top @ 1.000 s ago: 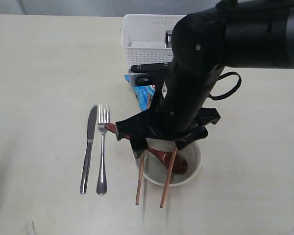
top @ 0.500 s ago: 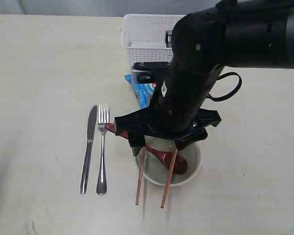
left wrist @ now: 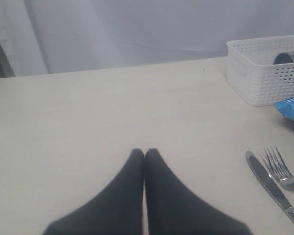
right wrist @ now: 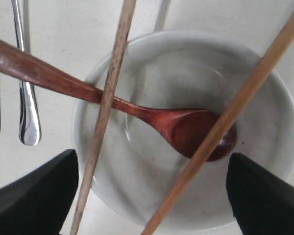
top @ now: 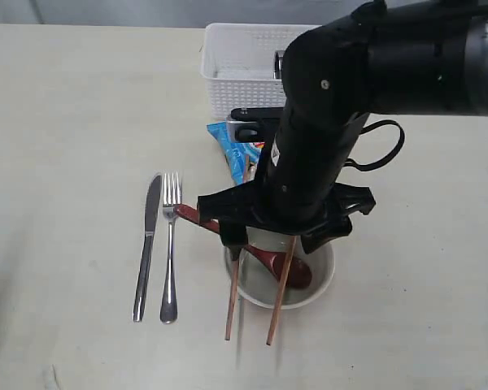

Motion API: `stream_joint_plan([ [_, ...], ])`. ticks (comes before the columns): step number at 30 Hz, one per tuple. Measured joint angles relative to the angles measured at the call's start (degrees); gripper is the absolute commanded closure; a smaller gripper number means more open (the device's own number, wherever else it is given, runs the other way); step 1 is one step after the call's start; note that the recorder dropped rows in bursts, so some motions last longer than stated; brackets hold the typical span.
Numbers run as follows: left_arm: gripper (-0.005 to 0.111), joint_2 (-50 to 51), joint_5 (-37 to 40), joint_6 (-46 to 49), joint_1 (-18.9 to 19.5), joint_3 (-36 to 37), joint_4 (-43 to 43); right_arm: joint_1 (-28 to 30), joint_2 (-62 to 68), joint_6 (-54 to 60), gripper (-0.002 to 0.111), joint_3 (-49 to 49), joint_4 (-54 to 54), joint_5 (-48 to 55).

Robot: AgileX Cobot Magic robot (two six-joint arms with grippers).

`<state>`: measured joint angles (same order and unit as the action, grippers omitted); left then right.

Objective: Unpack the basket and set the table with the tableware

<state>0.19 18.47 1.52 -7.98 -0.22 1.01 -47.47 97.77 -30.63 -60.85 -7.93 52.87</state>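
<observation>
The off-white bowl [top: 315, 286] stands on the table [top: 73, 122], and the dark red spoon [top: 278, 262] rests in it with its handle over the rim. Two wooden chopsticks [top: 232, 302] lie across the bowl, their ends sticking out past the rim. My right gripper [right wrist: 152, 157] hangs open just above the bowl [right wrist: 152, 196], one finger [right wrist: 36, 196] on each side, holding nothing. The knife [top: 148, 244] and fork [top: 171, 244] lie side by side to the left. The white basket [top: 236, 57] holds the steel cup [left wrist: 286, 58]. My left gripper [left wrist: 144, 152] is shut and empty above bare table. The brown plate is out of view.
A blue chip bag [top: 232, 148] lies between the basket and the bowl, partly under the right arm [top: 333, 122]. The left wrist view also shows the basket [left wrist: 262, 81], the knife [left wrist: 269, 183] and the fork [left wrist: 282, 171].
The right arm has shifted slightly to the right over the bowl. The chopsticks, spoon and bowl have not moved.
</observation>
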Motion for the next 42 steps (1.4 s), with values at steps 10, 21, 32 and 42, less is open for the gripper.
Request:
stream_joint_plan([
  [10, 0.107, 0.00, 0.00, 0.00, 0.00, 0.00, 0.00, 0.00, 2.46, 0.66, 0.031, -0.81, -1.23, -1.34],
  [21, 0.107, 0.00, 0.00, 0.00, 0.00, 0.00, 0.00, -0.14, 2.46, 1.92, 0.031, -1.61, -1.43, -3.01],
  [32, 0.107, 0.00, 0.00, 0.00, 0.00, 0.00, 0.00, -1.82, 3.19, 3.58, 0.031, -1.61, -1.43, -3.15],
  [42, 0.107, 0.00, 0.00, 0.00, 0.00, 0.00, 0.00, -2.16, 6.26, 5.74, 0.049, -1.61, -1.43, -2.44],
])
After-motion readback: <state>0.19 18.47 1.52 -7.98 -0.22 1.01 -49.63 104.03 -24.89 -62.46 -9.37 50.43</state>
